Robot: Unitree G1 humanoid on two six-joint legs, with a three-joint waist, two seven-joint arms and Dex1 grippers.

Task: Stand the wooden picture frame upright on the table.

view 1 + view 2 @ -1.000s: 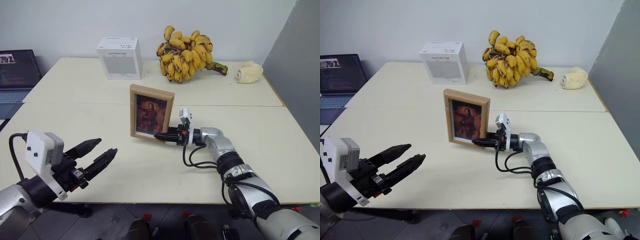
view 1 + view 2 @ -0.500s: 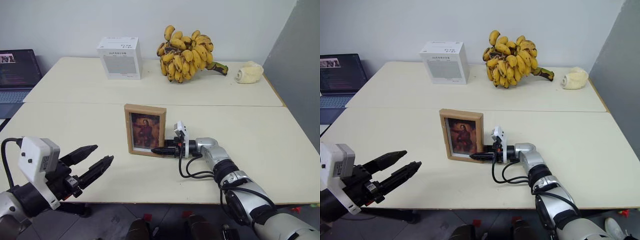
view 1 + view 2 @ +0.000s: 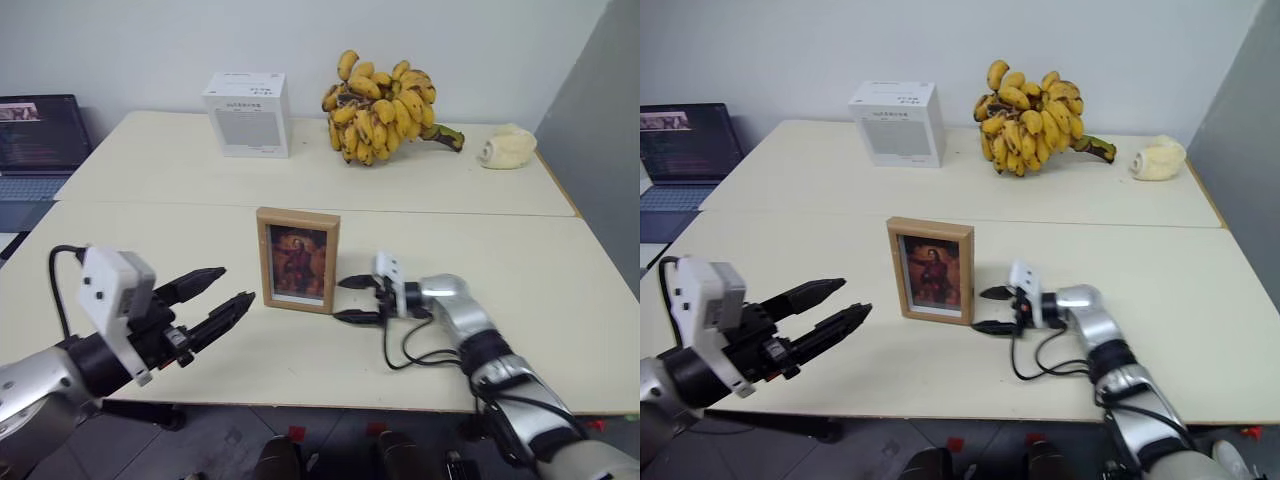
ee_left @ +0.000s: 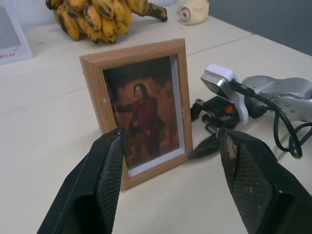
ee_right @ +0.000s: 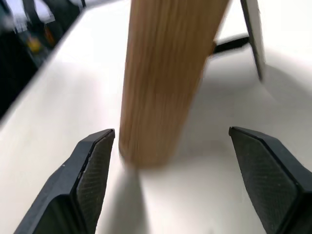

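Observation:
The wooden picture frame point(image 3: 298, 258) stands upright on the pale table point(image 3: 520, 250) near the seam, its dark reddish portrait facing me. My right gripper point(image 3: 343, 299) is open just right of the frame's lower right corner, jaws spread and apart from the wood. In the right wrist view the frame's wooden edge point(image 5: 165, 73) rises between its fingers point(image 5: 92, 170), and the fold-out stand point(image 5: 253, 34) shows behind. My left gripper point(image 3: 235, 285) hovers open to the frame's left, holding nothing. The left wrist view looks at the frame's front point(image 4: 139, 105) between that gripper's fingers point(image 4: 105, 170).
A white box point(image 3: 247, 113) and a big bunch of bananas point(image 3: 385, 95) sit on the far half of the table. A pale lumpy object point(image 3: 508, 147) lies at the far right. An open laptop point(image 3: 35, 135) sits off to the far left. A grey panel borders the right side.
My right gripper lowered the frame onto the table, opened, and drew back a little to the right. The frame now stands free. The left gripper edged slightly toward it.

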